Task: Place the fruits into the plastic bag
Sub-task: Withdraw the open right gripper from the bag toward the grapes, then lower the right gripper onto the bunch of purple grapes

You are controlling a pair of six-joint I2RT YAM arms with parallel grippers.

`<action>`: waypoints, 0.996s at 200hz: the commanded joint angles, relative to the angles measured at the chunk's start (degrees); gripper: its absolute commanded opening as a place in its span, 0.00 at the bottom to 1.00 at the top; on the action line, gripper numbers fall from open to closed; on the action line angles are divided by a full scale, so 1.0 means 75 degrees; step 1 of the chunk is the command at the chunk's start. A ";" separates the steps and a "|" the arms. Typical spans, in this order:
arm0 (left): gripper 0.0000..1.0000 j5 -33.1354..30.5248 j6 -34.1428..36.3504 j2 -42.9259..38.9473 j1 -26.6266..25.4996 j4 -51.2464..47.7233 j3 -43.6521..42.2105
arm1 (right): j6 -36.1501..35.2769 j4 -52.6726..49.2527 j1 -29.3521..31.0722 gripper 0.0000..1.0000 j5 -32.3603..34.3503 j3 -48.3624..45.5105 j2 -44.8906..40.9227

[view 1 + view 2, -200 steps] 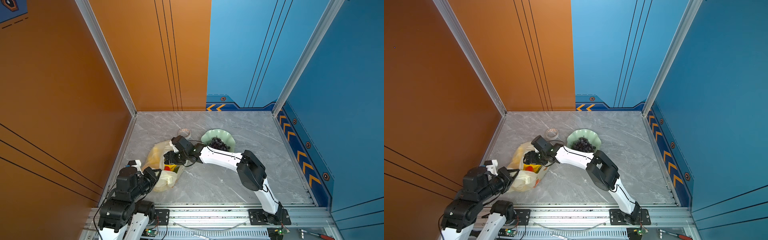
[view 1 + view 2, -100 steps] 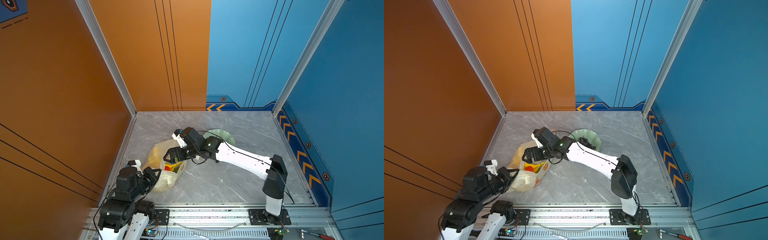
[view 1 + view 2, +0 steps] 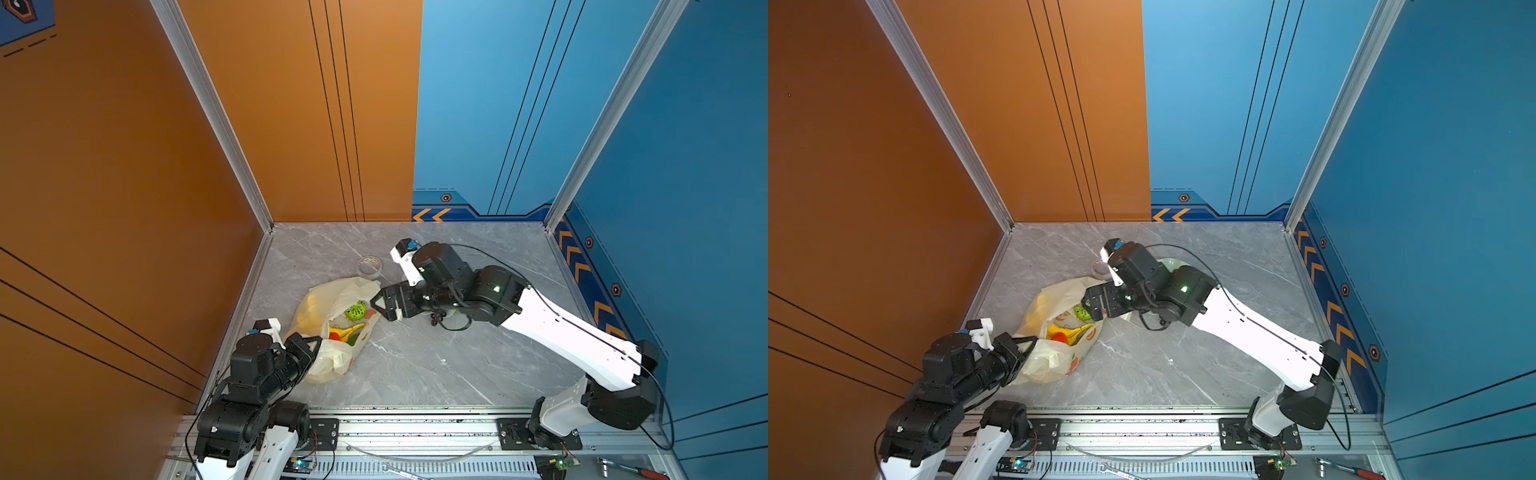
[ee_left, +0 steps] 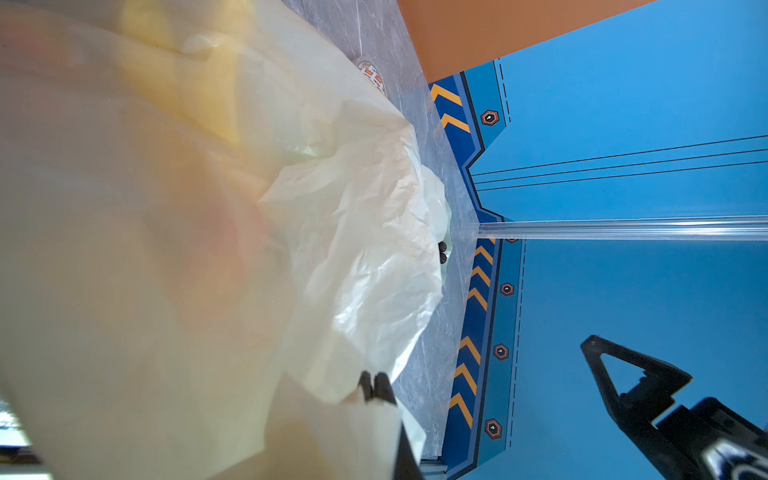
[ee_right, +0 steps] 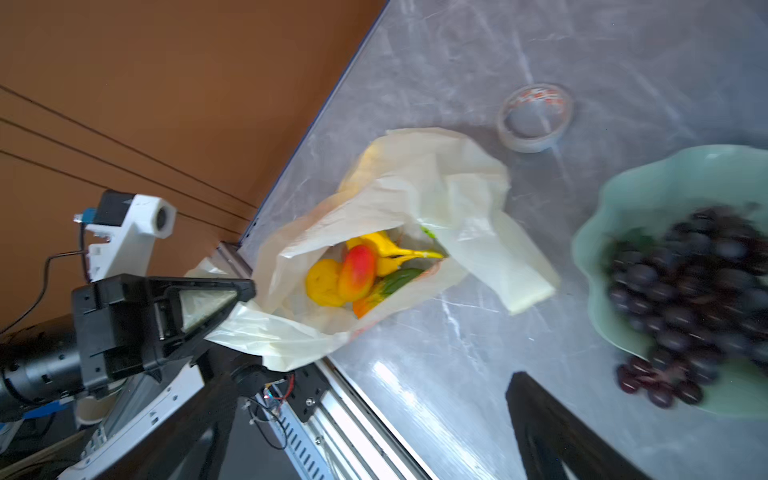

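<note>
In both top views the left end effector [image 3: 309,343] is clamped on the near rim of the plastic bag [image 3: 322,297]. The bag lies on the grey bench [image 3: 415,365] close to the orange wall [image 3: 124,166], and the lifted edge appears meant to prop its mouth open toward the other arm. A green patterned ball [image 3: 355,311] and a banana bunch [image 3: 347,331] show inside the opening. The right end effector [image 3: 380,305] hangs just beside the mouth, jaws spread with nothing between them. Its arm covers most of the pale green dish [image 3: 1169,262], and a few dark grapes [image 3: 436,319] peek out beneath it. A tape roll [image 3: 369,266] sits just behind the bag, apart from the work.

From the left wrist, cream film fills most of the frame. Two black fingertips [image 4: 379,388] are pressed together on a fold of it, a pinch that seems intended to stop the thin sheet slumping shut.

From the right wrist, the propped mouth faces the camera. The banana bunch, a red-orange fruit [image 5: 358,272], a yellow round fruit [image 5: 322,282] and a green-yellow oblong [image 5: 392,284] lie together deep in the bag. The grapes are heaped in the dish, a few spilling to its rim, well apart from the bag. They look to be the only fruit outside it, so the open jaws are likely ready for them. A loose bunch could shed or drag when lifted.
</note>
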 commanded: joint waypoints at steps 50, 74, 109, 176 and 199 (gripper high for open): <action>0.00 0.0018 0.0035 -0.0235 0.0070 -0.0042 0.0149 | 0.0100 -0.1659 -0.2985 1.00 -0.0404 -0.1498 -0.0702; 0.00 0.0030 0.0036 -0.0283 0.0070 -0.0084 0.0103 | -0.0043 -0.1673 -0.3344 1.00 -0.0585 -0.1792 -0.0459; 0.00 0.0071 0.0036 -0.0269 0.0070 -0.0085 0.0063 | -0.0342 -0.1604 -0.3335 1.00 -0.0533 -0.1673 0.0418; 0.00 0.0038 -0.0050 -0.0490 0.0070 -0.0179 0.0040 | -0.0307 -0.0973 -0.3174 1.00 -0.0684 -0.1430 0.1771; 0.00 -0.0003 -0.0081 -0.0607 0.0070 -0.0304 0.0038 | -0.0399 -0.0810 -0.3046 1.00 -0.0925 -0.1294 0.2183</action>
